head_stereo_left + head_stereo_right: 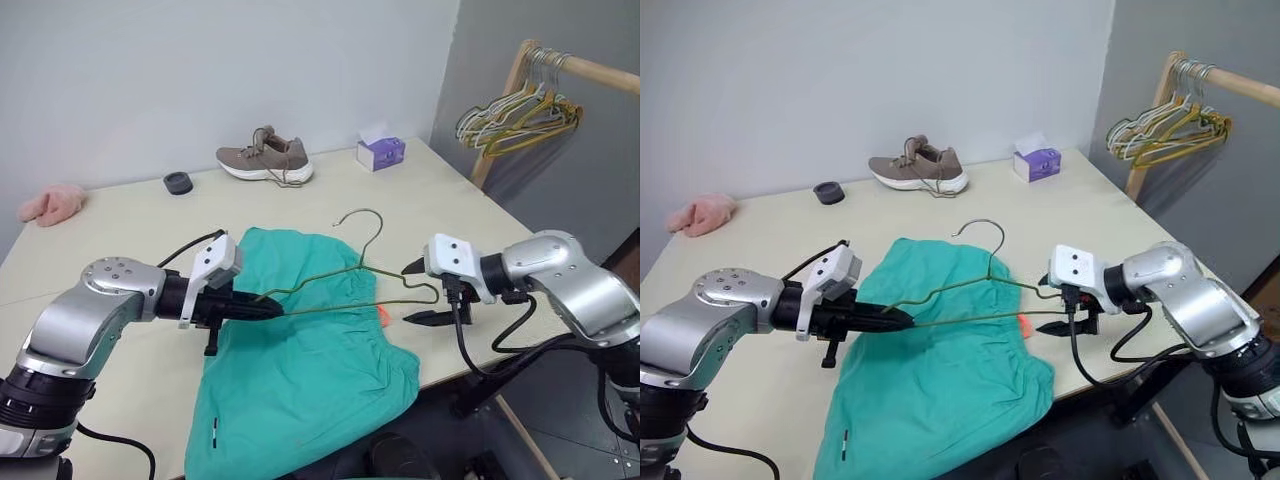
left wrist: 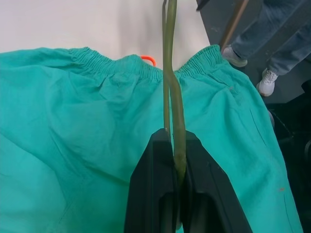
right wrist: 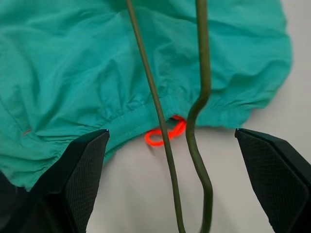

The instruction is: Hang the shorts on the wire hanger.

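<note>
My left gripper is pressed together on one shoulder end of the wire hanger, pinching the thin olive-green wire between its black fingers; the hanger is held up above the shorts, roughly level, with its hook pointing away from me toward the far side of the tabletop. My right gripper is spread wide at the hanger's other shoulder end, and in the right wrist view the two wires run up through the gap between its fingers without touching either one. The shorts lie flat on the tabletop under the hanger, teal-green, with the gathered waistband toward my right gripper and the orange drawstring tip peeking out at the waistband's edge; the near part of the fabric hangs over the tabletop's front edge. Farther back on the tabletop sit a shoe, a small purple tissue box, a dark round object and something pink and fluffy. A rack off to my right carries bunched hangers.
</note>
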